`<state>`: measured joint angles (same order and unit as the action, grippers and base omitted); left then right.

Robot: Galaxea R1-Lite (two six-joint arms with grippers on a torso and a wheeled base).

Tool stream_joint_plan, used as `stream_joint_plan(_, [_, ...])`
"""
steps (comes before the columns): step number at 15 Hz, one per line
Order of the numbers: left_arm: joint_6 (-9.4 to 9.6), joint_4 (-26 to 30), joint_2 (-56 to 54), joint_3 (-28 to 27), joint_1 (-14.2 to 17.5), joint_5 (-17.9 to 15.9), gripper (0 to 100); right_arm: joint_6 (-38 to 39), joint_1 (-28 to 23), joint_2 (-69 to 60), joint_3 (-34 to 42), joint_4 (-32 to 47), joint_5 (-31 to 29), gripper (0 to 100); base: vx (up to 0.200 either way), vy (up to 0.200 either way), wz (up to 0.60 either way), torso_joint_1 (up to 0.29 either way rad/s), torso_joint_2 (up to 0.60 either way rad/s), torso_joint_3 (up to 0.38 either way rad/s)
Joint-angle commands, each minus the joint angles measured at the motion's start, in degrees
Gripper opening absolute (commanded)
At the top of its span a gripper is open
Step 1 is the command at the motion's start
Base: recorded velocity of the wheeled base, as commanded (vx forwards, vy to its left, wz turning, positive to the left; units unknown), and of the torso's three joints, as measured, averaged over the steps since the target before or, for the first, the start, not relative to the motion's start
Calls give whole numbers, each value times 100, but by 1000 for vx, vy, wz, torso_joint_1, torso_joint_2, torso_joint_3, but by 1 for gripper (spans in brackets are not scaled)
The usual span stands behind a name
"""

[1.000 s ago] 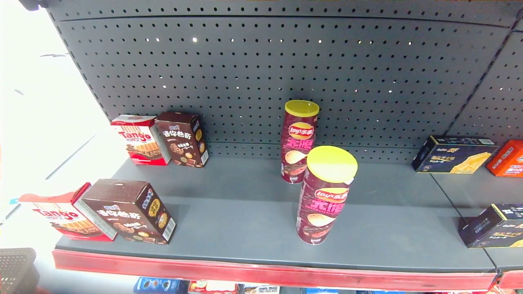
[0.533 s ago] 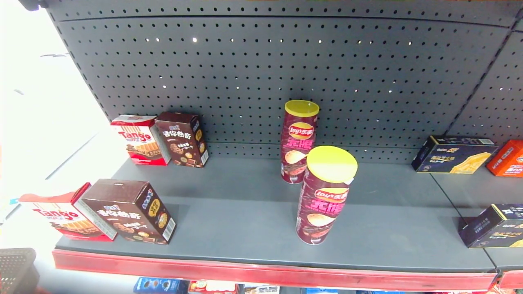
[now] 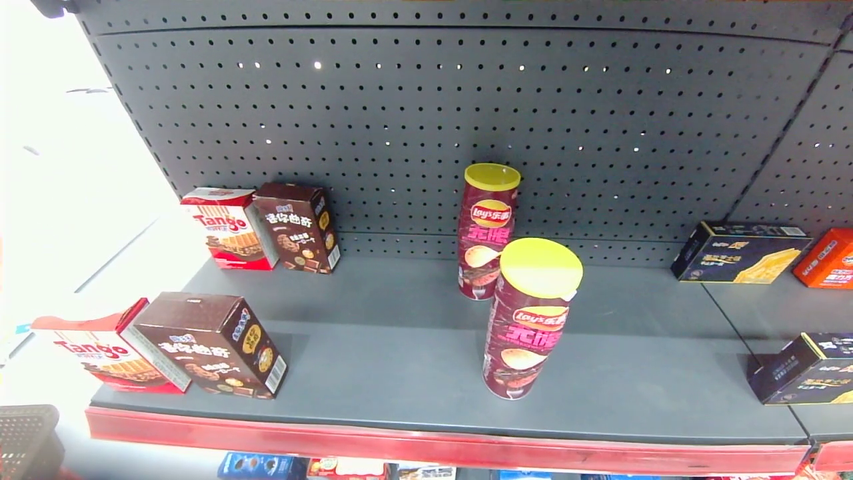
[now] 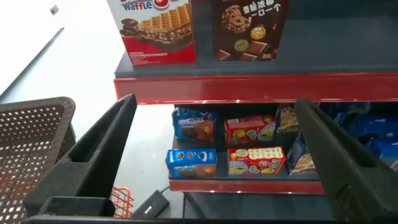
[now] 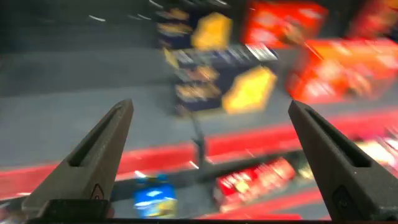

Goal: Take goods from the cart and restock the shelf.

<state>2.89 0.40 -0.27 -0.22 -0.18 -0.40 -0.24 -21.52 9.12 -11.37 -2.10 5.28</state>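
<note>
- Since both grippers are empty, I judge the robot to be between picks: nothing is on its way to the shelf.
- Left gripper (image 4: 214, 106): jaws spread wide, holding and touching nothing. It hangs low in front of the shelving, beside the dark mesh basket (image 4: 31, 137).
- Right gripper (image 5: 210, 107): jaws likewise spread wide and bare, facing the right-hand part of the shelving, where dark blue and orange boxes sit.
- The basket (image 3: 26, 433), which I take for the cart, sits at the robot's lower left, below the shelf's level. Whether any goods are left in it cannot be told.
- Shelf (image 3: 400, 360), front row: a red wafer box (image 3: 100, 353) and a brown biscuit box (image 3: 213, 343) touch side by side at the left. The front can (image 3: 530, 320) of crisps stands upright right of the middle, and a dark blue box (image 3: 800, 370) sits far right.
- Back row: a second red box (image 3: 226, 227) and brown box (image 3: 300, 227) at the left, and the rear can (image 3: 488, 230) upright just behind the front one.
- Restocking looks partly done. Wide bare stretches lie between the boxes and the cans and right of the cans, so more goods should go there.
</note>
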Motion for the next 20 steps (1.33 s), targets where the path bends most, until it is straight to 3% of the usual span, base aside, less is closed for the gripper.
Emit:
stream_joint_plan(1, [1,4,27,-4,-8,-30,100,-107,657,1945,-1315,-36,905,100,0,0,0,0,0,0])
stream_joint_plan(3, [1,13,27,-4,-8,-39,100,-512,1607,2780,-1543,-45,1151,100,0,0,0,0,0,0])
stream_joint_plan(5, [-8,13,27,-4,-8,-48,100,-617,2380,3368,-1561,-63,1037,100,0,0,0,0,0,0])
stream_joint_plan(8, [-78,13,27,-13,-8,-83,100,-635,3496,4151,-1570,-212,254,100,0,0,0,0,0,0])
stream_joint_plan(9, [-87,13,27,-13,-8,-83,100,-626,4085,4529,-1614,-441,-18,100,0,0,0,0,0,0])
stream_joint_plan(17, [-96,13,27,-13,-8,-83,100,-626,4903,5750,-1956,-678,-36,100,0,0,0,0,0,0])
stream_joint_plan(20, [-131,13,27,-13,-8,-83,100,-626,4991,6269,-2273,-678,-36,100,0,0,0,0,0,0])
